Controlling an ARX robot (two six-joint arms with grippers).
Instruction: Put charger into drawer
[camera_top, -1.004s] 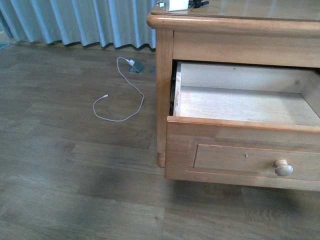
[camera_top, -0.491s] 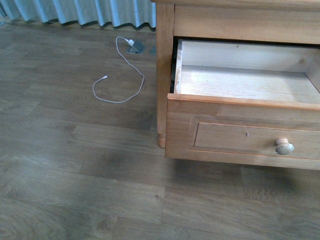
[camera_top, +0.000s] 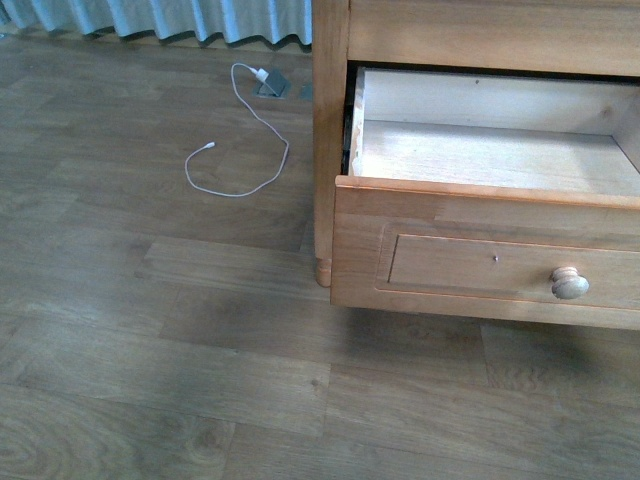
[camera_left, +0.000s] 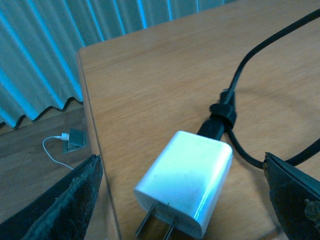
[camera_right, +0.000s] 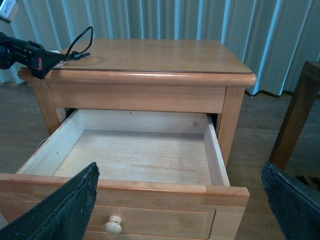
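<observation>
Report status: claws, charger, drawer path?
Left claw open, straddling charger on cabinet top, not gripped. Right claw open, facing drawer. Drawer pulled open, nothing inside, no obstruction seen.

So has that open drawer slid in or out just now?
No. The drawer sits the same against the nightstand's leg; everything in the front view shifted up together, so only the camera moved.

— What lies on the floor (camera_top: 150, 340)?
— A thin white cable (camera_top: 287, 155), loosely looped. Its small white plug (camera_top: 260, 75) sits at a grey floor socket (camera_top: 273, 87), near the pale blue curtain (camera_top: 160, 15).
— And by the wooden table (camera_right: 165, 55)?
— A dark wooden post (camera_right: 295, 115) stands near it, apart. More curtain hangs behind.
</observation>
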